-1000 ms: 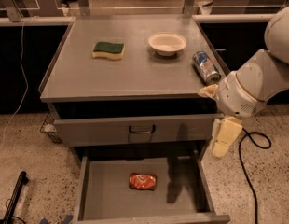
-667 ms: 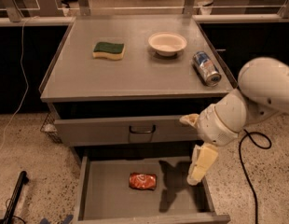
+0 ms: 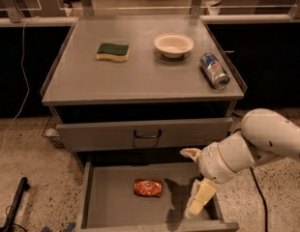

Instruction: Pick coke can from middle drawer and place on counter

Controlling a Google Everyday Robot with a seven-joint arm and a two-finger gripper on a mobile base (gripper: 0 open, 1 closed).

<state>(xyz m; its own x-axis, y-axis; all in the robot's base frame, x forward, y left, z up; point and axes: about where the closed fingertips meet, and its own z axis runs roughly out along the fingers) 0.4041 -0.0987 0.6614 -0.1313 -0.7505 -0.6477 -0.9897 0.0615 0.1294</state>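
Lower than a moment ago, the robot's white, rounded arm (image 3: 256, 146) has dropped from the level of the closed drawer front, and its cream-coloured gripper (image 3: 194, 208) now hangs over the right part of the open drawer, while the can below has not shifted. We start with the counter (image 3: 140, 83), a broad flat grey metal cabinet top with a thin raised rim, which fills the upper half of the view. Beneath it sits a closed grey drawer front (image 3: 92, 135) with a dark loop handle (image 3: 147, 134), and below that the middle drawer (image 3: 111, 204), a wide grey metal tray with a bare floor and low side walls, stands pulled out toward us. On the counter we see a shallow white bowl (image 3: 173, 44) at the back right, a yellow sponge with a green top (image 3: 112, 51) at the back left, and a blue-and-silver can (image 3: 214, 70) lying on its side near the right rim. The coke can (image 3: 148, 188), small, red-orange and dented, lies on its side near the middle of the drawer floor. The gripper points downward just to the right of that can, apart from it, with its shadow on the floor between them. The gripper is spread wide open; it holds nothing that we can see.
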